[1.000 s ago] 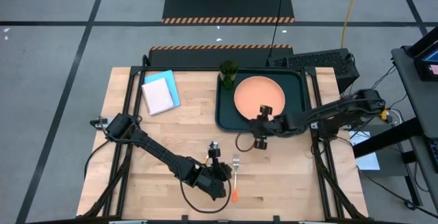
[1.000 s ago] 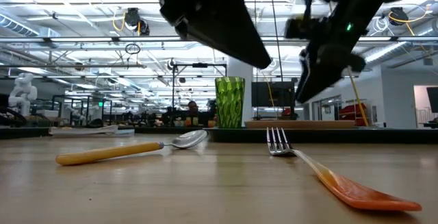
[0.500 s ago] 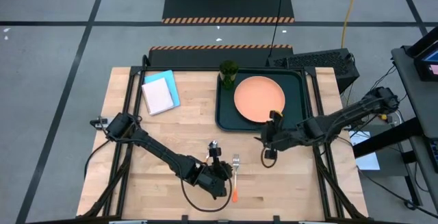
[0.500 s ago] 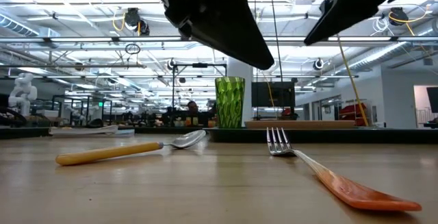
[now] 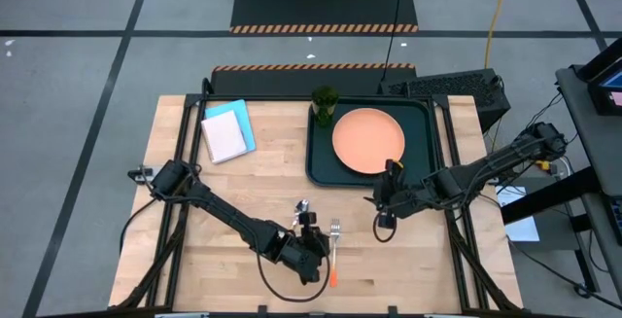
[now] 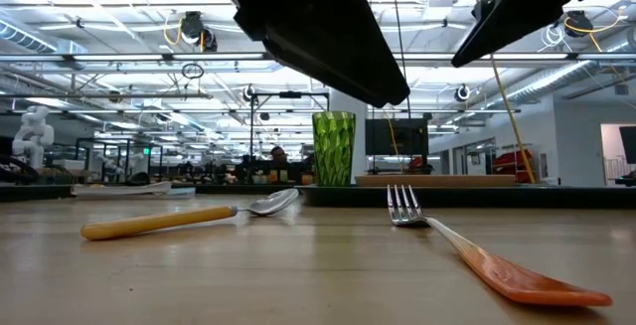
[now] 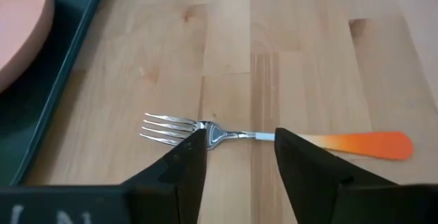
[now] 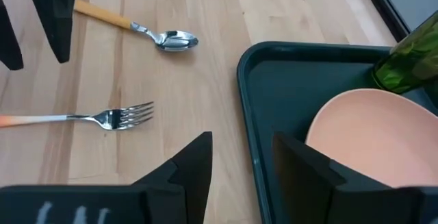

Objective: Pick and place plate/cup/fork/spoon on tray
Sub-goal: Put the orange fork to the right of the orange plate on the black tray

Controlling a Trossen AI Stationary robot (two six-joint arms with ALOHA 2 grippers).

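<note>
fork [image 7: 205,132] beneath parted left jaws, ungripped

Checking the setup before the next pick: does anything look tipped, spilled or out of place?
Nothing stands out. The cup stands upright on the tray beside the plate. The fork and spoon lie flat on the table, off the tray, with the open left gripper over the fork.

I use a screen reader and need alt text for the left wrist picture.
The left pincer, open, hovers over a fork lying flat on the wooden table, its fingers straddling the neck between silver tines and orange handle. A tray corner holding the plate shows at one edge.
</note>
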